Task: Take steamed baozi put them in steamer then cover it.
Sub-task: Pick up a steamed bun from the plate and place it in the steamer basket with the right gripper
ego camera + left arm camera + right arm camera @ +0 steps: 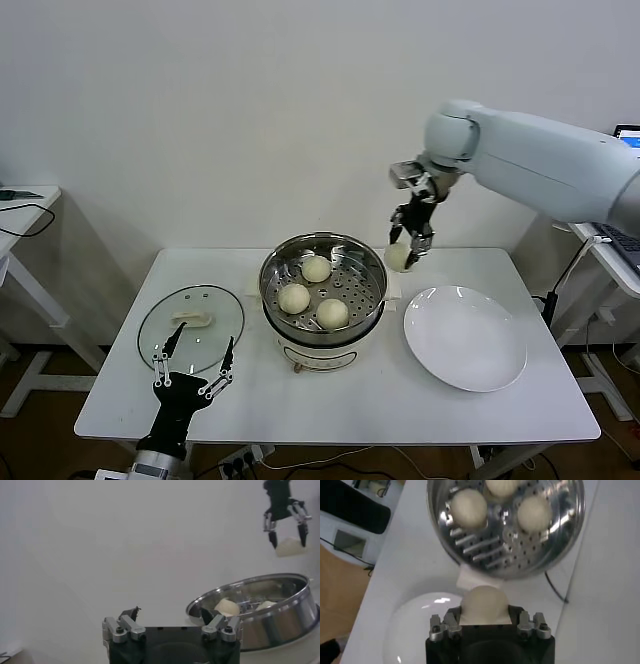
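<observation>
The steel steamer (372,272) stands mid-table on its white base, with three cream baozi (294,298) on the perforated tray. My right gripper (411,250) is shut on the fourth baozi (399,257) and holds it in the air just right of the steamer's rim. In the right wrist view the held baozi (484,602) sits between the jaws beside the steamer (570,530). The clear glass lid (220,308) with a cream handle lies flat at the left. My left gripper (191,355) is open and empty, just in front of the lid.
An empty white plate (465,337) lies to the right of the steamer. A side table with a cable stands at far left (25,215). A laptop desk is at far right (620,240). The table's front edge is near my left gripper.
</observation>
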Motion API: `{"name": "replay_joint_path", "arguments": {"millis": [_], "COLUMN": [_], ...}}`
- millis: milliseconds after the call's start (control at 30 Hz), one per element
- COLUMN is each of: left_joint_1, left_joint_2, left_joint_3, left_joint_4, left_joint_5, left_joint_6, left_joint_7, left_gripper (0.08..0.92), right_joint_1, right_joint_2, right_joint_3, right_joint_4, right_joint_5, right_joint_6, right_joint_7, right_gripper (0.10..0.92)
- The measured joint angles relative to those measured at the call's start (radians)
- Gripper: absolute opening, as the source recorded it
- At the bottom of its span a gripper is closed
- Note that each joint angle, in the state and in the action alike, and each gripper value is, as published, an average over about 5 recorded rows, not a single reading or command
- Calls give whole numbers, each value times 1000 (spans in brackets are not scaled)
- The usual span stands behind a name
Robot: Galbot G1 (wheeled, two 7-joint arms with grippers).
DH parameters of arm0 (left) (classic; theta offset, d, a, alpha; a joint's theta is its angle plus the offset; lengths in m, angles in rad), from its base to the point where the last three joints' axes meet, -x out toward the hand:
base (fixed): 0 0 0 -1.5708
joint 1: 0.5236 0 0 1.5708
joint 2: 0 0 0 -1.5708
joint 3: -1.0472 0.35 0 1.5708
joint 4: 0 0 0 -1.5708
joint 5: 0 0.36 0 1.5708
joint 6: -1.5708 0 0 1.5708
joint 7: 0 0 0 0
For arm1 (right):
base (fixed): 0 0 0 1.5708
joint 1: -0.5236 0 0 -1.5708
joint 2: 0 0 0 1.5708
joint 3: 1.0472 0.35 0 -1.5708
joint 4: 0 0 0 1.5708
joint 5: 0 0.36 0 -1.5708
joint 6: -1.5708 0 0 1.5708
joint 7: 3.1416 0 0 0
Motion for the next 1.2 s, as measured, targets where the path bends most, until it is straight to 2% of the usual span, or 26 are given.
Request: {"name": "replay_joint_path", "arguments": {"millis": [433, 900, 1000, 1200], "left_joint_1": [2, -3, -4, -4], "left_joint_2": [1, 2, 3, 1], "left_joint_3": [-17, -29, -32, -37], "left_joint_4": [-1, -3, -4, -4], "left_joint_5": [-11, -18, -18, -19], "left_joint_6": [-2, -4, -4, -5], "left_joint_7": [-2, -4, -4, -6], "left_gripper": [823, 823, 823, 823], "right_joint_1": [-69, -162, -177, -194], "right_joint_2": [157, 237, 246, 247], "right_joint_3": [-28, -38, -41, -36], "right_joint_4": [-85, -180, -190, -192], "right_joint_5": [-3, -41, -49, -56], "right_joint_6": [-15, -11, -11, -9], "right_joint_7": [57, 95, 103, 123], "right_gripper": [626, 627, 651, 778]}}
